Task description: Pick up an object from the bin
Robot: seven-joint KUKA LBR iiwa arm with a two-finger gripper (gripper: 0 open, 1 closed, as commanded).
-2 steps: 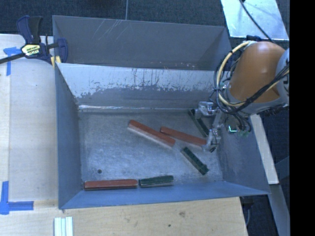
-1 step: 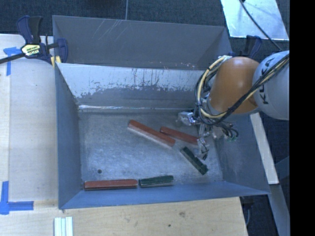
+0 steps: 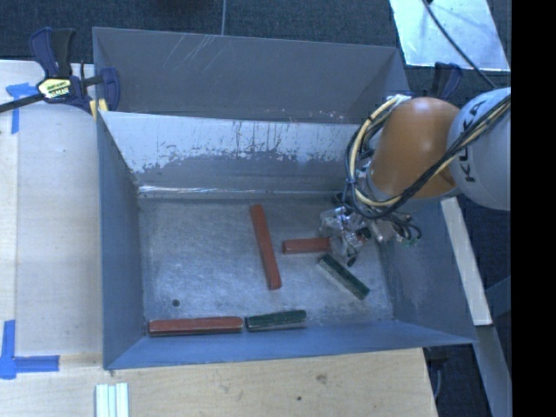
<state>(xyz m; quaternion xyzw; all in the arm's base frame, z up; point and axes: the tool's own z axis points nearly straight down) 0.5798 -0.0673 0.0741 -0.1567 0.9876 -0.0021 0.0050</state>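
Dark green bar (image 3: pixel 345 280) — beside right wall (image 3: pixel 423 272) (tool (image 3: pixel 349 247) over end).

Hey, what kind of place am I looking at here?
Probably a robotics lab's bin-picking test cell: a grey metal bin, a robot arm with its tool low over the bin's right side, and loose red-brown sticks and dark green sticks on its floor.

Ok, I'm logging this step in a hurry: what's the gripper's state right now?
Gripper: cannot be told whether open or closed; nothing visibly held. It is low beside a short red bar and a dark green bar.
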